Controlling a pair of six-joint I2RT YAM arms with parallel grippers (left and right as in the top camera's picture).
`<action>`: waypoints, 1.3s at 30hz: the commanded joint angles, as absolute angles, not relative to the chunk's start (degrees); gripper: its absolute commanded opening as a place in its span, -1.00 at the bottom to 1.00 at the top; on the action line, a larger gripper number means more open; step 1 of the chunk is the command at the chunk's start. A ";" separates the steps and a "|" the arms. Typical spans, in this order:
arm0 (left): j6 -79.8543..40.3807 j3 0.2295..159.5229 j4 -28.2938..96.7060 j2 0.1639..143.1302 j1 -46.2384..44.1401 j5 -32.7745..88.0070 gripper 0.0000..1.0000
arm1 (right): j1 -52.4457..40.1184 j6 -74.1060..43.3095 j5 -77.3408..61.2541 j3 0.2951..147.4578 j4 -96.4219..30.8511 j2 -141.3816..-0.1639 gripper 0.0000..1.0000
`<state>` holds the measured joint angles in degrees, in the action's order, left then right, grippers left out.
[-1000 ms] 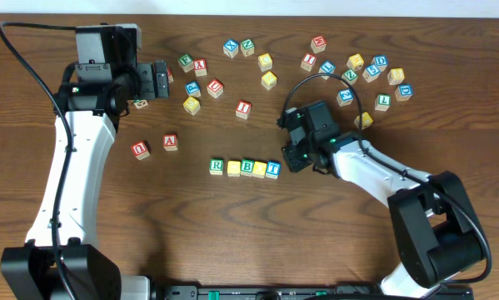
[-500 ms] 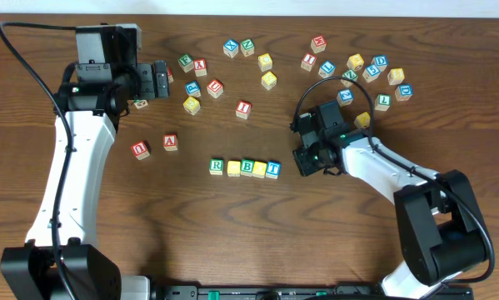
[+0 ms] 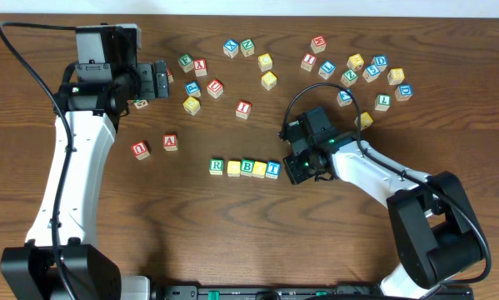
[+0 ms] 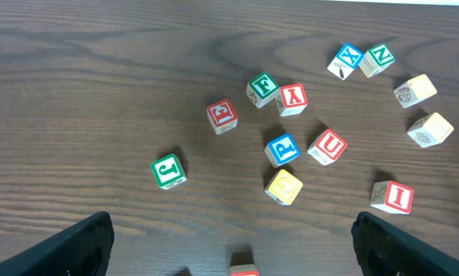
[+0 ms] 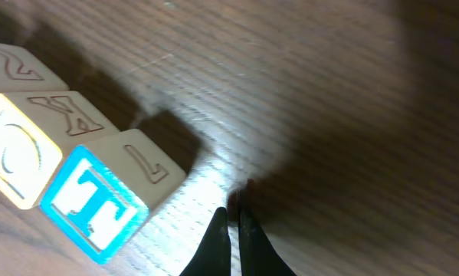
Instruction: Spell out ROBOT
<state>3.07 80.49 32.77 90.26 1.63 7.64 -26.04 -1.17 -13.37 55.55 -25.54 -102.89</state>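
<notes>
Wooden cubes are sitting in one straight row mid-table, reading ROBOT across the table. The right hand is hanging clenched, grasping nothing, just beside the blue T at the row's end and in line with its long axis. The left hand is gaping released, well apart high above spare letters.
</notes>
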 commanded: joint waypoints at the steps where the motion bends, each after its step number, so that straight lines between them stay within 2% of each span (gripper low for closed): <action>1: 3.40 81.23 32.77 89.36 1.69 8.38 0.96 | -27.44 -3.01 -14.11 56.49 -25.61 -103.31 -0.98; 39: 3.40 81.23 32.77 89.36 1.69 8.38 0.96 | -28.18 -3.79 -15.18 56.51 -23.35 -103.28 -0.98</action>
<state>3.07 80.49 32.80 90.26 1.63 7.64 -27.86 -2.85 -13.96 55.55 -23.42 -102.89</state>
